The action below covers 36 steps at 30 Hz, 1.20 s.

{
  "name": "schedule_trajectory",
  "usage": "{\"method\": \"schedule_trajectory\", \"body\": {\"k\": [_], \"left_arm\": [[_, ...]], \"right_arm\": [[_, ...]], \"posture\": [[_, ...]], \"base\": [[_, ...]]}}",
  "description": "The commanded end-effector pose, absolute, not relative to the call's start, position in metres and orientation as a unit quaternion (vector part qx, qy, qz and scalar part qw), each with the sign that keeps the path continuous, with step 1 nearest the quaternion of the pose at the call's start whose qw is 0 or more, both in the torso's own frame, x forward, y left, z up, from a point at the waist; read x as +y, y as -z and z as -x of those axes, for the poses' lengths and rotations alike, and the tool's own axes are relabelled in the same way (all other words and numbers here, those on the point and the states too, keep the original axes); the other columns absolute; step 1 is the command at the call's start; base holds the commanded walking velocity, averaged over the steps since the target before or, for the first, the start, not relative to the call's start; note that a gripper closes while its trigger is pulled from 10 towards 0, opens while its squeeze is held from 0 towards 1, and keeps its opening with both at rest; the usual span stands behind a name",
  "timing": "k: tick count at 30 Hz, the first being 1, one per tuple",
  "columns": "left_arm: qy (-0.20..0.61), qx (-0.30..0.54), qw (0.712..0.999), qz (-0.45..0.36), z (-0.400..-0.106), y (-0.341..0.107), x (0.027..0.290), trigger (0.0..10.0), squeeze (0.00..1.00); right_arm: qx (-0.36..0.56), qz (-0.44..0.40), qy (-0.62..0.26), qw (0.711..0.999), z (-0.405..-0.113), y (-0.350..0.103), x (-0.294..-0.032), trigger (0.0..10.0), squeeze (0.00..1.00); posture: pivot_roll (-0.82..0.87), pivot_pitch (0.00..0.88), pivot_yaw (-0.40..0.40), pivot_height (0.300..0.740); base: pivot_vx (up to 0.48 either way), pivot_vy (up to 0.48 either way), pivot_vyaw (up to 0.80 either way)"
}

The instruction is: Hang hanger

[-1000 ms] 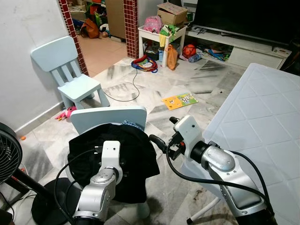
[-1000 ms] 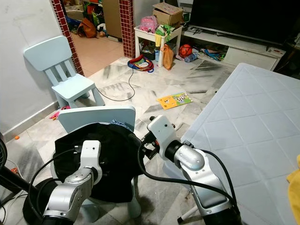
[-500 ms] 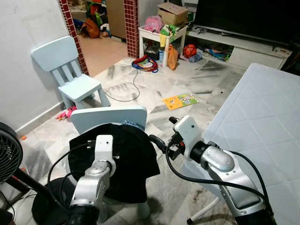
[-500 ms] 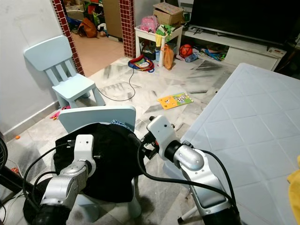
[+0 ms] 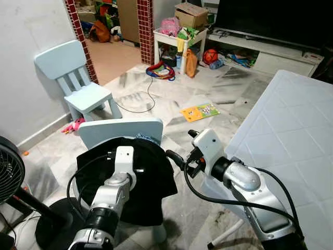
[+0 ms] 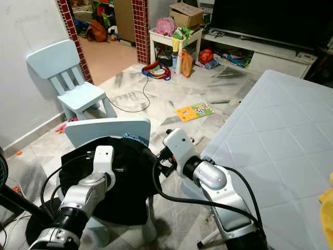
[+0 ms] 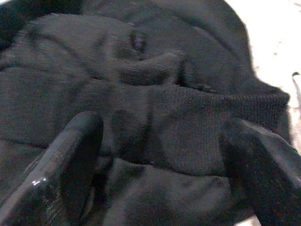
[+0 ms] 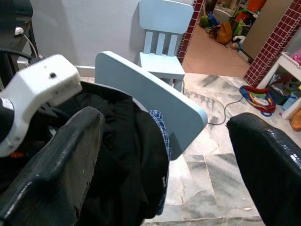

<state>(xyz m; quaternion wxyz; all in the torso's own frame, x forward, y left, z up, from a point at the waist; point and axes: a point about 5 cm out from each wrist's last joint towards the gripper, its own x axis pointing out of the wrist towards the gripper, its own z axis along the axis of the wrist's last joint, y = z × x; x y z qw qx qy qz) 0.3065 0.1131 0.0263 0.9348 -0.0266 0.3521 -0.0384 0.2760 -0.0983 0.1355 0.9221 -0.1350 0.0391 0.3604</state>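
Reaching: left end effector (image 7: 160,160) hangs right over the black garment (image 5: 151,177), fingers spread wide with a ribbed fold of the cloth between them; nothing pinched
Left fingers: one finger (image 7: 61,169) and its mate stand on either side of the ribbed band, close to the fabric; contact cannot be told
Right end effector: right end effector (image 8: 164,155) held out beside the heap, at the right edge of the chair, fingers wide apart and empty
Garment: black cloth heaped on the seat of the near light-blue child's chair (image 5: 122,130), draped over the front edge; a scrap of blue checked fabric (image 8: 162,136) peeks out by the chair back
Hanger: no hanger can be made out; if one lies here it is buried in the black cloth, which I cannot confirm
Hanging place: no rail or hook can be picked out
Surroundings: second light-blue chair (image 5: 73,78) by the wall; picture book (image 5: 200,111) on the marble floor; white quilted bench (image 5: 291,130) to the robot's right; black fan (image 5: 8,172) at far left
Done: judged from the frames, nothing beyond the approach; both arms placed at the heap
Left: gripping the cloth or hanger, lifting it free, carrying it to a rail, hooking it on; almost the whole task
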Motion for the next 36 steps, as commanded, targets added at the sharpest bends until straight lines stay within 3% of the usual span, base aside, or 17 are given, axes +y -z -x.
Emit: {"method": "schedule_trajectory", "body": {"k": [1, 2, 3, 14, 15, 16, 17, 36], "left_arm": [[0.051, 0.361, 0.931, 0.033, -0.305, -0.023, 0.106, 10.0, 0.92], [0.052, 0.361, 0.930, 0.032, -0.305, -0.022, 0.106, 10.0, 0.05], [0.053, 0.365, 0.929, 0.030, -0.303, -0.019, 0.105, 10.0, 0.00], [0.063, 0.399, 0.914, 0.044, -0.297, -0.002, 0.105, 10.0, 0.00], [0.064, 0.399, 0.913, 0.048, -0.297, -0.001, 0.105, 8.0, 0.00], [0.064, 0.399, 0.913, 0.048, -0.297, -0.001, 0.105, 8.0, 0.00], [0.064, 0.400, 0.913, 0.055, -0.296, 0.000, 0.105, 0.0, 0.00], [0.058, 0.377, 0.923, 0.052, -0.300, 0.001, 0.106, 0.0, 0.00]], "right_arm": [[0.033, 0.139, -0.364, 0.920, -0.275, -0.138, -0.097, 10.0, 0.00], [0.033, 0.139, -0.364, 0.920, -0.275, -0.138, -0.097, 10.0, 0.00], [0.033, 0.138, -0.364, 0.920, -0.275, -0.138, -0.096, 10.0, 0.00], [0.047, 0.130, -0.393, 0.909, -0.270, -0.136, -0.094, 10.0, 0.00], [0.050, 0.134, -0.394, 0.908, -0.270, -0.135, -0.095, 10.0, 0.00], [0.050, 0.134, -0.394, 0.908, -0.270, -0.135, -0.095, 10.0, 0.00], [0.052, 0.135, -0.393, 0.908, -0.270, -0.133, -0.097, 10.0, 0.00], [0.059, 0.136, -0.404, 0.902, -0.267, -0.129, -0.092, 10.0, 0.00]], "posture": [[-0.16, 0.000, 0.028, 0.740], [-0.16, 0.000, 0.028, 0.740], [-0.16, 0.000, 0.028, 0.740], [-0.17, 0.000, 0.033, 0.740], [-0.17, 0.000, 0.034, 0.740], [-0.17, 0.000, 0.034, 0.740], [-0.17, 0.000, 0.034, 0.740], [-0.16, 0.000, 0.042, 0.740]], "base": [[0.000, 0.000, 0.00], [0.000, 0.000, 0.00], [0.000, 0.000, 0.00], [0.000, 0.000, 0.00], [0.000, 0.000, 0.00], [0.000, 0.000, 0.00], [0.000, 0.000, 0.00], [0.000, 0.000, 0.00]]}}
